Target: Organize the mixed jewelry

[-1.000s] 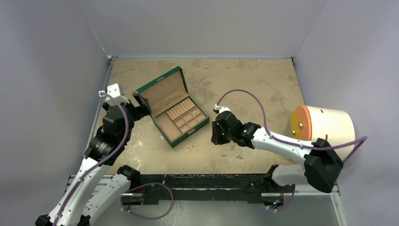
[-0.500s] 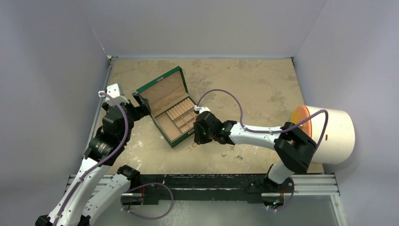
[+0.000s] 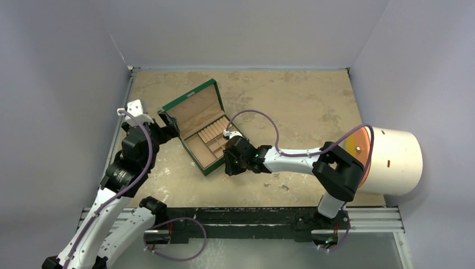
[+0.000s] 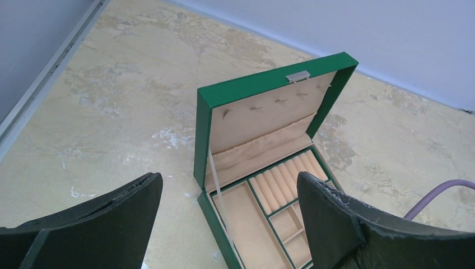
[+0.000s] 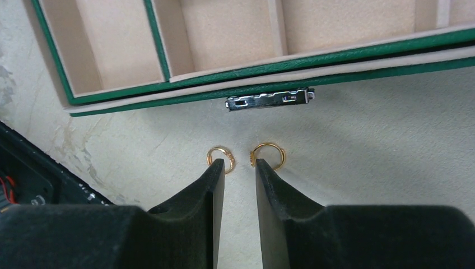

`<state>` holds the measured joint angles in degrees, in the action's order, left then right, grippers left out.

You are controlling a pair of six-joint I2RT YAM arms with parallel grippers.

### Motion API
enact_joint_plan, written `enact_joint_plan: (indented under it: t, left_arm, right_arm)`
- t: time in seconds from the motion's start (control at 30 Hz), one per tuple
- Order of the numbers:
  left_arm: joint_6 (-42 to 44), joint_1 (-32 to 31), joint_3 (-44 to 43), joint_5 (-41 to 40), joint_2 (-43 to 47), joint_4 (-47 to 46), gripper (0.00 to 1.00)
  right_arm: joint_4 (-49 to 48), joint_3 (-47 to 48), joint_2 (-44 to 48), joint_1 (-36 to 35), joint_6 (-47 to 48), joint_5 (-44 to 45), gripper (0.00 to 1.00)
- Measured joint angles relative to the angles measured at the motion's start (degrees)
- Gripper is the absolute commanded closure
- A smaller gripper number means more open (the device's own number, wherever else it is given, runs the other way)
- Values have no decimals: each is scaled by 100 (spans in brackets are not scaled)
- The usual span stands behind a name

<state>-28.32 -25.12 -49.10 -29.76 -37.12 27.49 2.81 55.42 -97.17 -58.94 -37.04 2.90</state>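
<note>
Two small gold rings lie on the table just in front of the open green box: the left ring and the right ring. My right gripper hangs low over them, jaws a narrow gap apart with nothing between; each fingertip overlaps one ring. It shows in the top view at the box's front edge. More tiny pieces lie to the right. My left gripper is wide open and empty high beside the box's left side.
The box's silver clasp sticks out just beyond the rings. A large white cylinder with an orange face lies at the right edge. The right arm's purple cable loops over the box's right corner.
My right gripper has swept left across the table, from the scattered pieces to the box's front edge over the two gold rings. The left arm has not moved.
</note>
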Motion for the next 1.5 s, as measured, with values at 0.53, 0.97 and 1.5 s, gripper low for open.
enact_joint_plan:
  t: [0.53,0.97,1.5]
  left_arm:
    - [2,0,0,4,0,0,10]
    - [2,0,0,4,0,0,10]
    - [35,0,26,566,42,-96,11]
  right_arm:
    - [-17,0,-278,-81,-50,15,75]
    - [-13,70,-385,-197,-7,269,100]
    - [116,-365,761,-256,354,448,100]
